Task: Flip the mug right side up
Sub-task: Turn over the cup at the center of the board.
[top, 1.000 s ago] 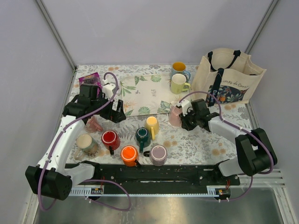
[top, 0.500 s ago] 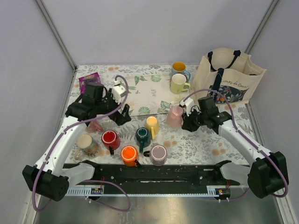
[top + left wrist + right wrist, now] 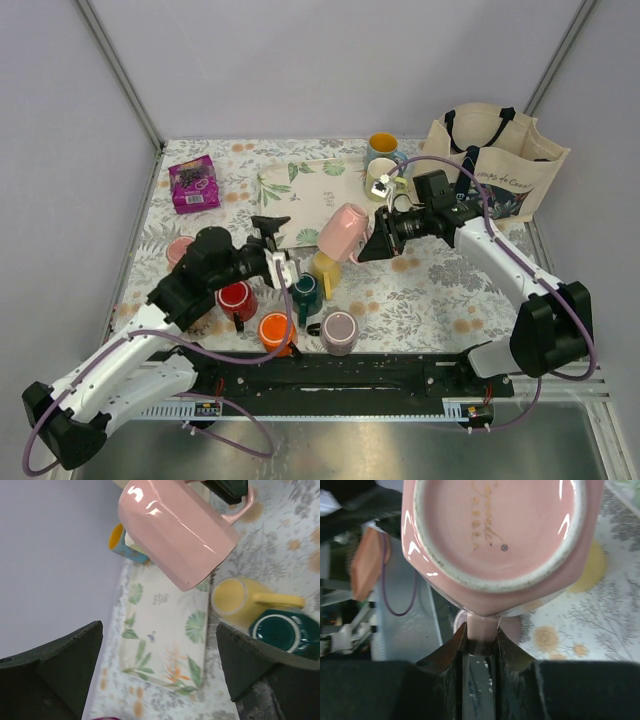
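right gripper (image 3: 481, 639) is clamped on the handle of a pale pink mug (image 3: 343, 230), holding it tipped off the table (image 3: 440, 290) — its base faces the wrist camera. left gripper (image 3: 278, 245) stands wide open, nothing between its fingers, with the pale mug at about 2 o'clock from it. under that mug a yellow mug (image 3: 235, 597) and a teal mug (image 3: 280, 630) stand upside down, bases up. the salmon mug (image 3: 180, 249) rests on the table at 9 o'clock from the left gripper, behind its wrist and well apart from both grippers — which way up it sits i cannot tell.
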